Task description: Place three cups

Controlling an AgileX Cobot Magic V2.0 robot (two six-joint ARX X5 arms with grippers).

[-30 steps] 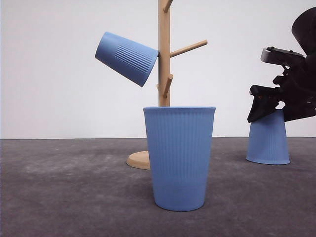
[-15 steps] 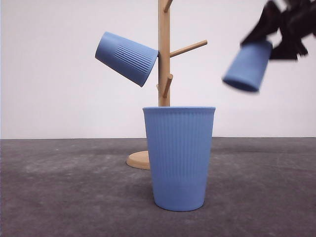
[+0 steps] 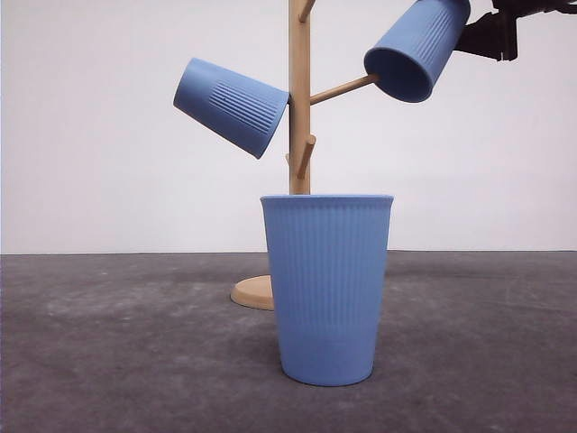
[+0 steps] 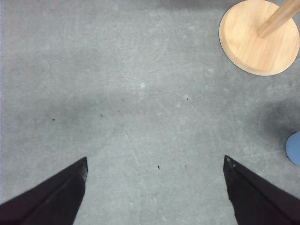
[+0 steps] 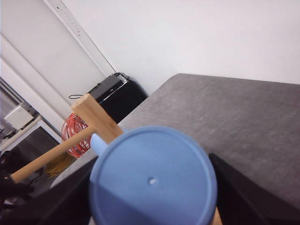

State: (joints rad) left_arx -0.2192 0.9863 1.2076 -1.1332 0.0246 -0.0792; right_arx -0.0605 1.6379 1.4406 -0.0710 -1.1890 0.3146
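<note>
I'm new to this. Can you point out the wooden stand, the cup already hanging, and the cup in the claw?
wooden stand (image 3: 299, 108), front view, upright pole.
hanging cup (image 3: 230, 105), front view, ribbed side.
held cup (image 3: 417, 47), front view, side wall.

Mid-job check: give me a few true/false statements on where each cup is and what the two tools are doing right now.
1. One cup already hangs tilted on the wooden rack. True.
2. The right tool holds a cup by its base end, open mouth at the rack's right peg. True.
3. The upright cup nearest the camera lies on its side. False: it stands upright, mouth up.
4. The left tool grips a cup. False: it is open over bare table.
5. The held cup rests on the table. False: it is in the air.
</note>
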